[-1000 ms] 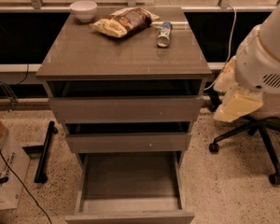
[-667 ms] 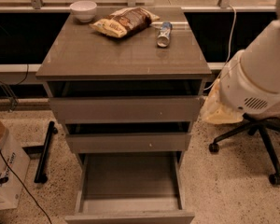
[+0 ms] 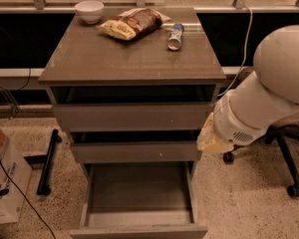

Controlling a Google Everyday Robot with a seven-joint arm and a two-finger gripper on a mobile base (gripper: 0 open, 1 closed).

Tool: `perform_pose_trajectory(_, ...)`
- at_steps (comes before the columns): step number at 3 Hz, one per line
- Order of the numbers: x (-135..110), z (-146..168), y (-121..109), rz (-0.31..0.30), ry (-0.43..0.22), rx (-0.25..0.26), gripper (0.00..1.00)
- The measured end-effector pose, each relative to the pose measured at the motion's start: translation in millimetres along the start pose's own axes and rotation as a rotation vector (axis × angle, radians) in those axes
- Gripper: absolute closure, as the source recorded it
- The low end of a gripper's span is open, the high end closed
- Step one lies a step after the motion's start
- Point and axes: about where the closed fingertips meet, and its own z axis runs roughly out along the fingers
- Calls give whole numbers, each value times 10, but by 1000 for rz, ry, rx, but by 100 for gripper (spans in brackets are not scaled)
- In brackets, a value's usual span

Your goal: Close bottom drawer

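Right now I see the bottom drawer (image 3: 139,198) pulled far out of the cabinet toward the camera, its plain panel floor and both long side rails showing and its flat front cut by the lower edge of the view. Above it the middle drawer (image 3: 134,152) and the top drawer (image 3: 132,116) each stand slightly out, with a dark gap over each front. My arm comes in from the right, and the tool (image 3: 209,137) is at its pale tip, just beside the right end of the middle drawer's front and above the bottom drawer's right rail. I cannot tell whether the tool is released or clenched. On the bench (image 3: 129,63) sit a white bowl (image 3: 89,10), a snack bag (image 3: 132,23) and a can (image 3: 175,36) lying on its side. An office chair (image 3: 284,153) stands behind the arm, and a cardboard box (image 3: 5,183) is at the left.
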Motion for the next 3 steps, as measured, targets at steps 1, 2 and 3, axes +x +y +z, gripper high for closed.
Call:
perform_pose_trajectory(1,150,415,-42,19,-33,-28,100)
perform_pose_trajectory(2,330,900,-141,31,-57,-82,100)
perform_pose_trajectory(3,331,901,-141,31,-57,-82,100)
